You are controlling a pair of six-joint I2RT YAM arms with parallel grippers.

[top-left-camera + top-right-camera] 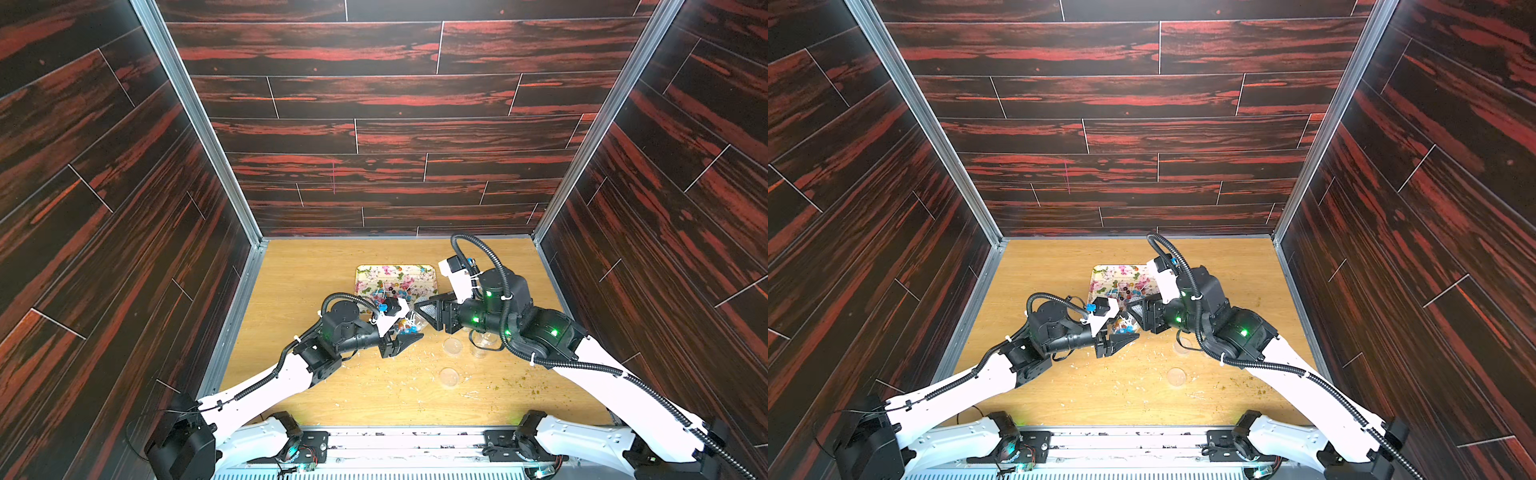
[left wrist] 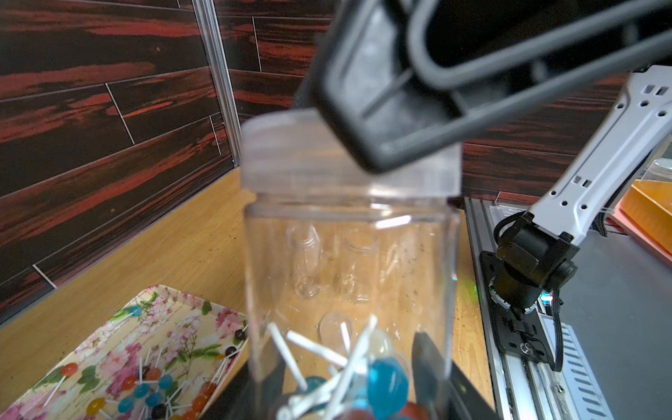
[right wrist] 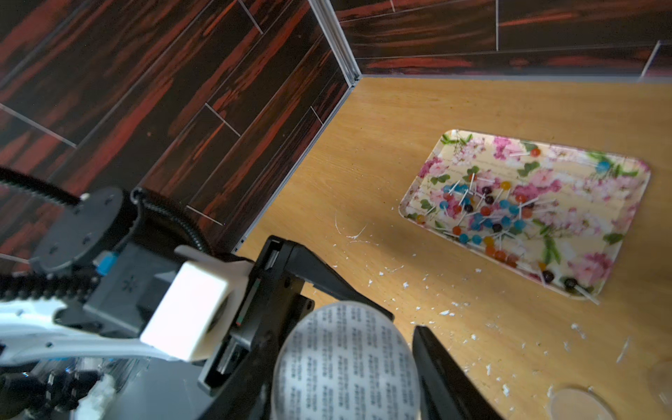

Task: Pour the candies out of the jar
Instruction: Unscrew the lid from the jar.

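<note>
Jar [image 2: 349,272] is held by left hand [image 2: 345,371] (candies [image 2: 385,382] inside); lid [image 2: 291,156] is straddled by right hand [image 3: 345,363], grip not determinable.

One flowered tray [image 3: 596,203] lies on the worktop [image 1: 332,266], and one large clear jar [image 2: 349,254] carries one lid [image 2: 291,152]. The candies [image 3: 487,211] on the tray number perhaps three dozen, too tangled among their sticks for an exact count; inside the jar at least four more show. Two small clear jars [image 1: 482,345] stand on the worktop, and two loose lids lie flat near them. Pale crumbs [image 3: 447,312] lie scattered by the dozen across the worktop. Three wood-patterned walls [image 1: 374,124] enclose it. Two grippers are in view: one left gripper [image 2: 349,374] and one right gripper [image 3: 347,349].
</note>
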